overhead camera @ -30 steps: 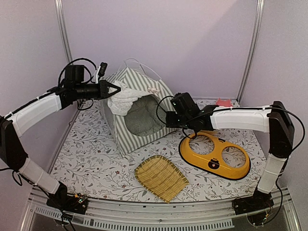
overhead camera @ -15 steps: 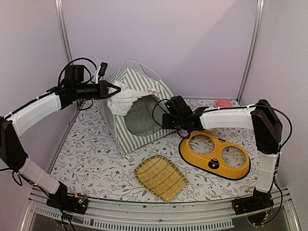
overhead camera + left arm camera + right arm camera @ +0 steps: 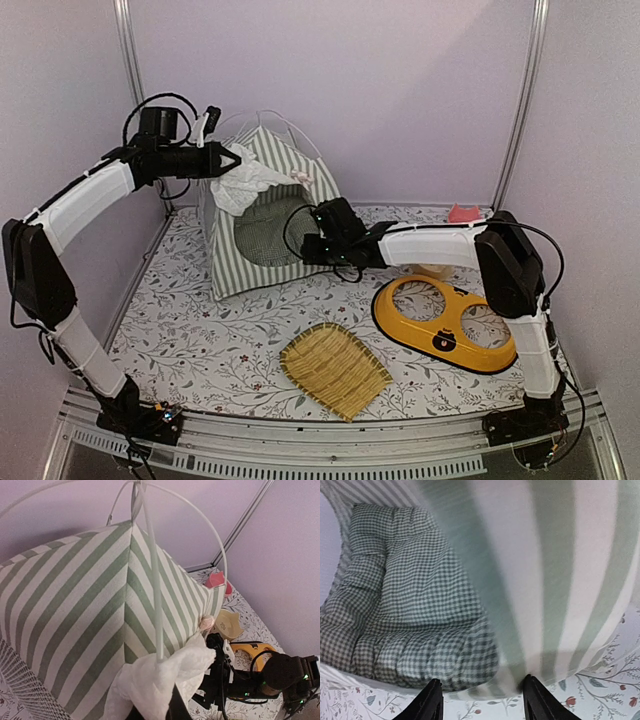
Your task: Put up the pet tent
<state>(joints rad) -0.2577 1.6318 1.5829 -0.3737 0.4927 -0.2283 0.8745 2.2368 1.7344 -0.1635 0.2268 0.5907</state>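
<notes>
The pet tent (image 3: 262, 200), grey-green and white striped, stands at the back left with its thin white poles (image 3: 152, 580) arching over the peak. My left gripper (image 3: 232, 160) is shut on the white lace door curtain (image 3: 160, 677) near the tent's top, with its fingertips buried in the lace. My right gripper (image 3: 308, 240) is at the lower right of the doorway. In the right wrist view it (image 3: 482, 700) stands open, with the tent's striped bottom edge (image 3: 530, 670) between its fingers. A gingham cushion (image 3: 410, 615) lies inside.
A yellow two-bowl feeder (image 3: 447, 320) lies on the floral mat to the right. A woven bamboo tray (image 3: 335, 368) lies near the front middle. A pink item (image 3: 465, 213) and a beige bowl (image 3: 229, 624) sit by the back wall. Enclosure walls close in the left and back.
The tent has swung up and to the left, standing more upright. My left gripper rose with the lace. My right gripper followed leftward to the doorway's lower edge and narrowed a little.
</notes>
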